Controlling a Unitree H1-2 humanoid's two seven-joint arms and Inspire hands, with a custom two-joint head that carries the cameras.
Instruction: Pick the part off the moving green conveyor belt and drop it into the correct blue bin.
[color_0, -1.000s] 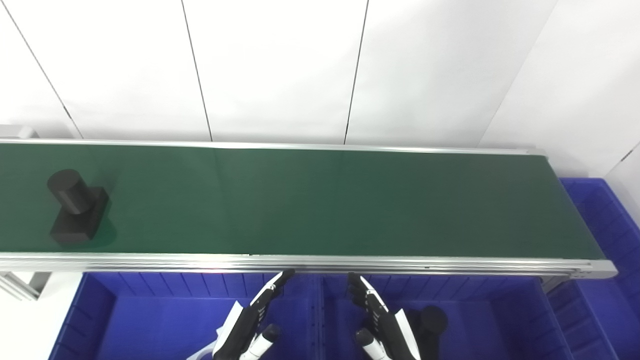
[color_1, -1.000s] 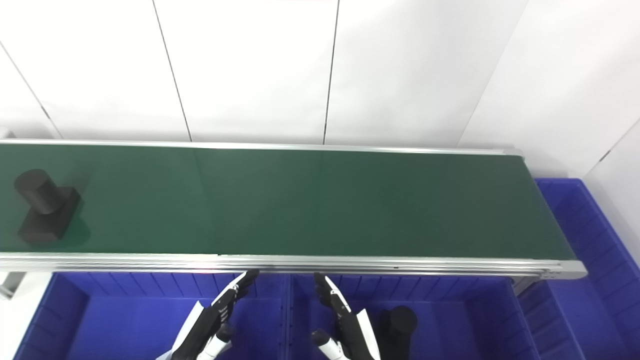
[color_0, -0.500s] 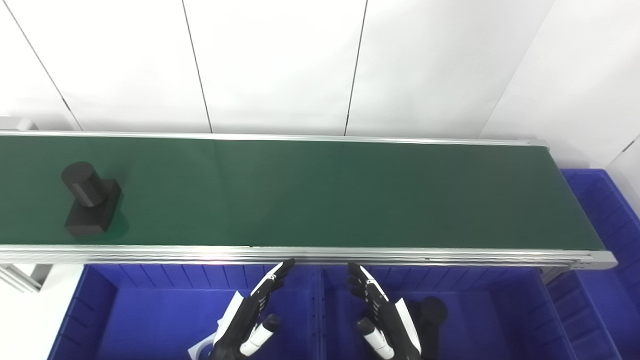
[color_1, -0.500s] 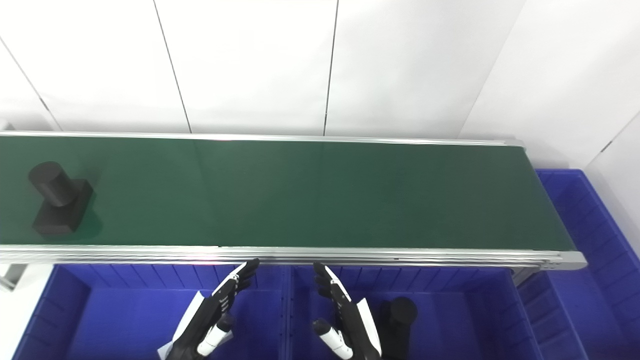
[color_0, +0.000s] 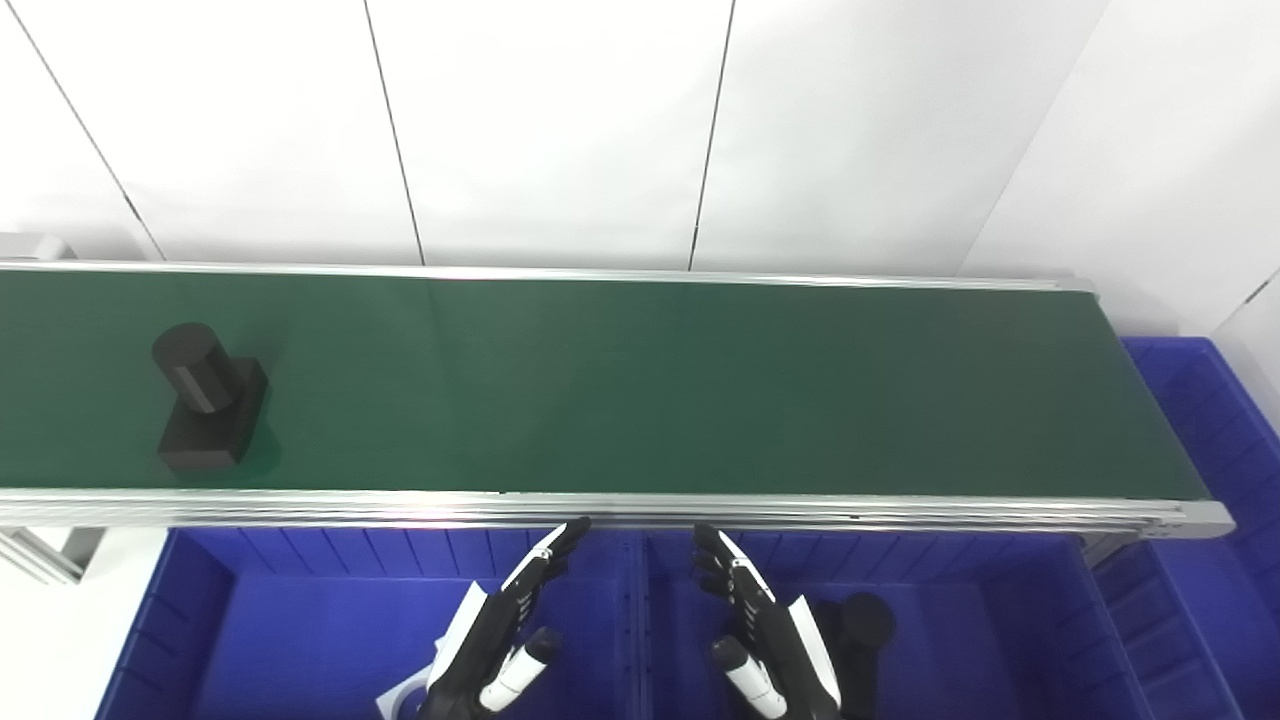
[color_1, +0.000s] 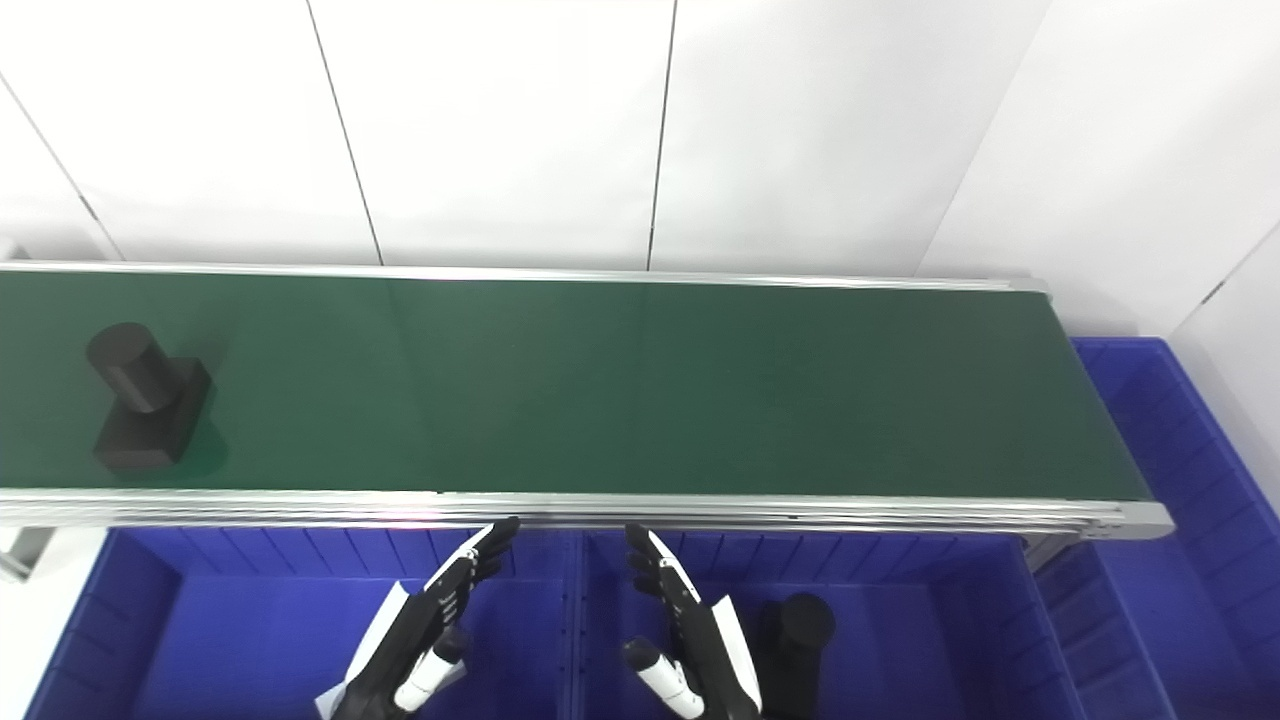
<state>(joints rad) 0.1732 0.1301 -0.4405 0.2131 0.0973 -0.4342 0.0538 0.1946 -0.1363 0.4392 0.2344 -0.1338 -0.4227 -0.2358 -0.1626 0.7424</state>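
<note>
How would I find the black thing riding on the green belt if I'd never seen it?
Look at the long green conveyor belt below the white wall and follow it to its far left end. There sits the black part: a round stub on a blocky base. The other black part lies in a blue bin, beside the right hand.

White panelled wall (color_0: 560, 130), apparently brightly lit.
</note>
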